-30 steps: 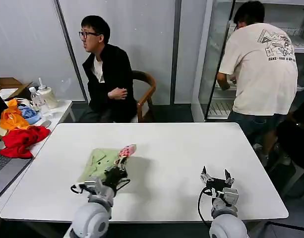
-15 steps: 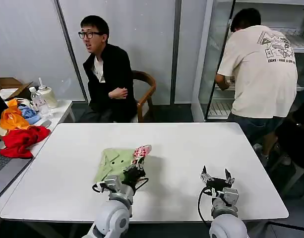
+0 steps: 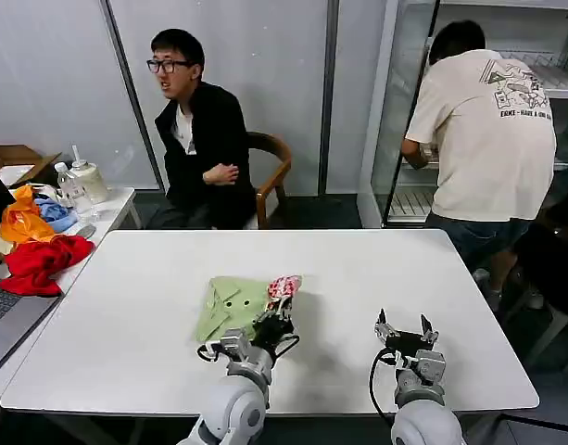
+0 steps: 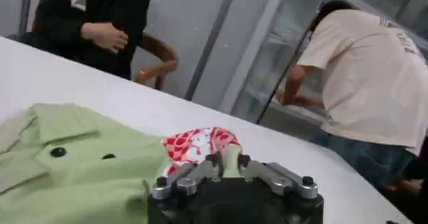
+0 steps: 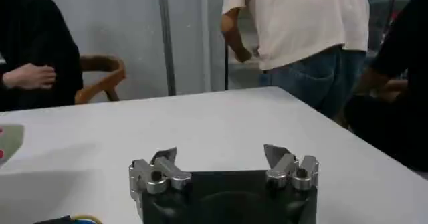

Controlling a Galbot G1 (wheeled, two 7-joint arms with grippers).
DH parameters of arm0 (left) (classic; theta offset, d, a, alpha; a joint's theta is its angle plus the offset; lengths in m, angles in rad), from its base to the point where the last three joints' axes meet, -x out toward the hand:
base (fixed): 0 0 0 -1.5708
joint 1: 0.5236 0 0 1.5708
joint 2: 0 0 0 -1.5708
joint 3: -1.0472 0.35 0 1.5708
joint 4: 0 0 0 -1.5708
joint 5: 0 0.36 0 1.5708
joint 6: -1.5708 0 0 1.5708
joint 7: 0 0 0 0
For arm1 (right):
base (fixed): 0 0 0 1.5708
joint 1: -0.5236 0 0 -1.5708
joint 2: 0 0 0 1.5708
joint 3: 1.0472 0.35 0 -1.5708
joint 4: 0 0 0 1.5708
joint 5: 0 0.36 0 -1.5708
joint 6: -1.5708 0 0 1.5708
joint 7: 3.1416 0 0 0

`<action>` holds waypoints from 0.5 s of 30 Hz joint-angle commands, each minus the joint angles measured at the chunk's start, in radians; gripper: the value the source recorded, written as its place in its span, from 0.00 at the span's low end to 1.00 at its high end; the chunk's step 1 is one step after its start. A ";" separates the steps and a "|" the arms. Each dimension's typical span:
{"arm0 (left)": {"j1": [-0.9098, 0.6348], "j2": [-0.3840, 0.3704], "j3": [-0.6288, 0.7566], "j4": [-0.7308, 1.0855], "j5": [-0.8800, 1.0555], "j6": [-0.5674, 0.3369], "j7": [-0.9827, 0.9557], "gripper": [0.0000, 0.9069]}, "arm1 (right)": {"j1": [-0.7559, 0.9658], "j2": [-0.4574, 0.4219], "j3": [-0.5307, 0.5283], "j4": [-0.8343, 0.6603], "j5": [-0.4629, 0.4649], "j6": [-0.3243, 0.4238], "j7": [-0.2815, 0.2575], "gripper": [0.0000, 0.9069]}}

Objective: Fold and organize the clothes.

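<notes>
As I've dragged the green shirt (image 3: 235, 304) rightward across the surface (image 3: 358, 278), my left pincer (image 4: 226, 167) stays clamped on its printed fold, nearer centre for folding; right pincer (image 5: 221, 162) waits spread wide, empty

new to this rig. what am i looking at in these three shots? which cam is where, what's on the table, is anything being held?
It is a two-armed robot at a white table, each arm ending in a two-fingered gripper.

The wide shot comes from a camera on the robot's head, looking forward and down. The other two come from cameras on the wrists, each looking out over its own gripper.

On the table lies one folded light green shirt with small dark buttons and a red-and-white print. The left gripper is shut on an edge of the shirt right by the print, which bunches up there. The right gripper hovers over the table to the right, open and holding nothing.

The heap of red, orange and blue garments sits on a side table at the left. The two people behind touch nothing on the table.
</notes>
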 commanded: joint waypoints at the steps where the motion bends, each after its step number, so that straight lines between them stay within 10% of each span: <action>1: -0.012 -0.012 0.017 -0.018 -0.019 -0.014 0.015 1.00 | 0.006 0.005 -0.004 -0.003 -0.003 -0.002 0.001 1.00; 15: -0.029 0.159 -0.066 -0.106 -0.041 0.027 -0.009 1.00 | 0.047 0.015 -0.019 -0.015 -0.010 -0.026 0.002 1.00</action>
